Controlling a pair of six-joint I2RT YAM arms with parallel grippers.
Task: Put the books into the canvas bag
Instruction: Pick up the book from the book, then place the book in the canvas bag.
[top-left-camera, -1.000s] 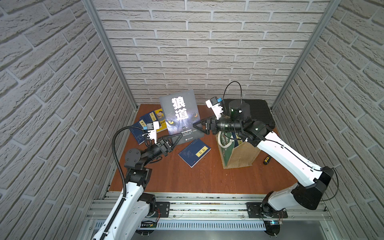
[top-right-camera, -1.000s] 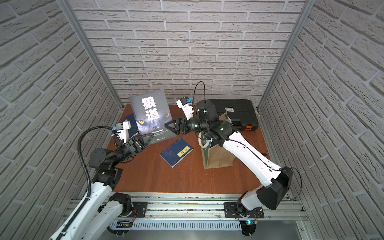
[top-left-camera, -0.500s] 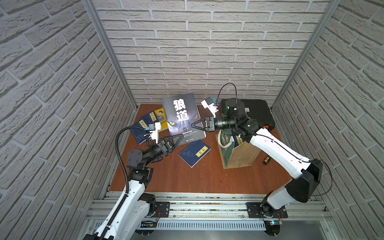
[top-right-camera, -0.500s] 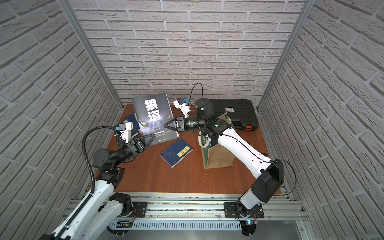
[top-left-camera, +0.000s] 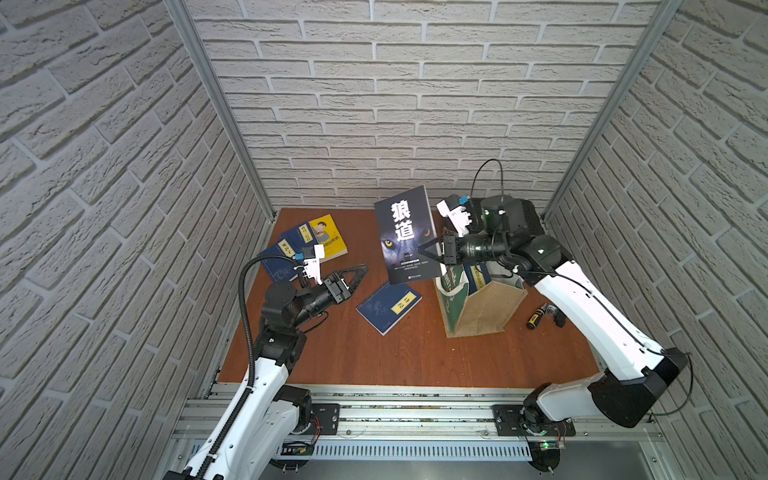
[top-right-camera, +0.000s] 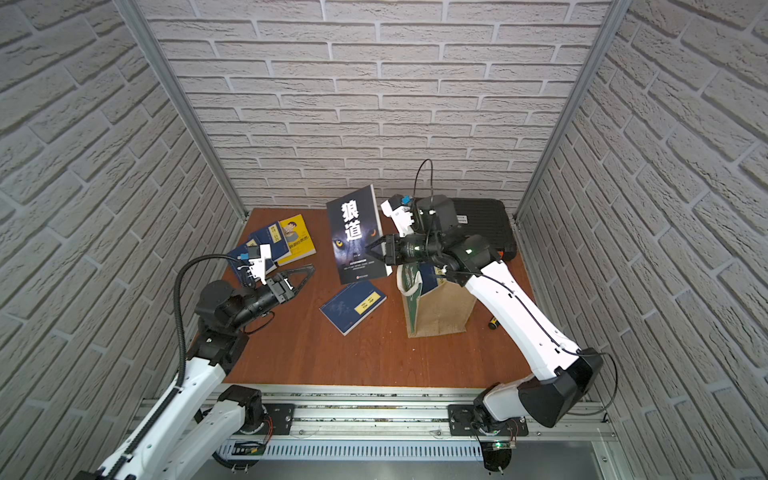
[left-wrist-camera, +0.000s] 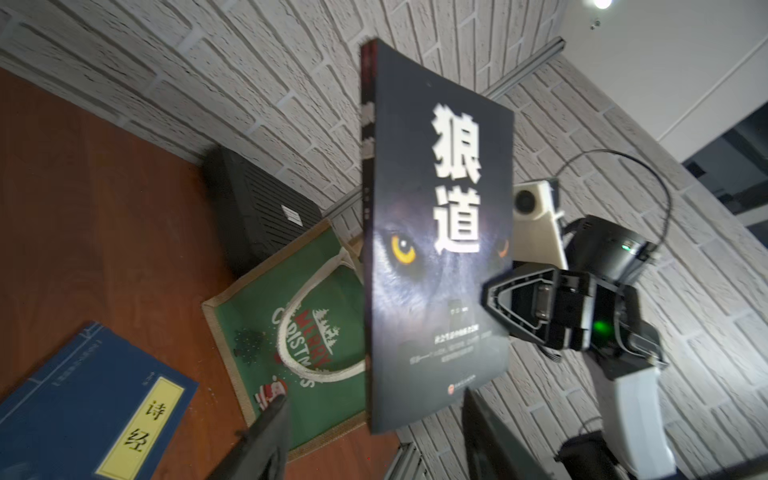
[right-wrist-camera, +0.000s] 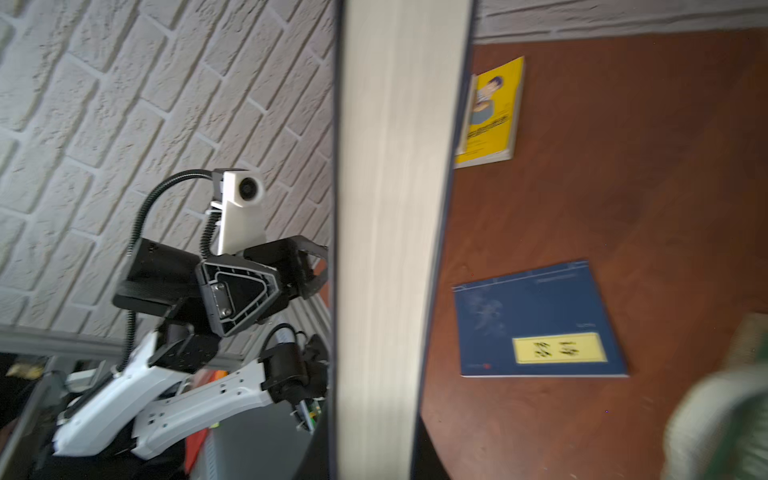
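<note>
Left wrist view: the right tool (left-wrist-camera: 488, 293) is clenched on the long edge of the dark wolf-cover book (left-wrist-camera: 436, 249), holding it upright, likely to slip it edge-first into the canvas bag (left-wrist-camera: 266, 316) just below that tool. Facing the cover, the left tool (top-left-camera: 360, 277) gapes empty, apart.

White arms (top-left-camera: 590, 311) carry black joints (ribbed black hose (top-left-camera: 245, 307) on left).

The dark paperback (top-left-camera: 405, 237) looks glossy, the canvas bag (top-left-camera: 482, 307) rough burlap, the tabletop (top-left-camera: 374, 353) smooth wood.
</note>
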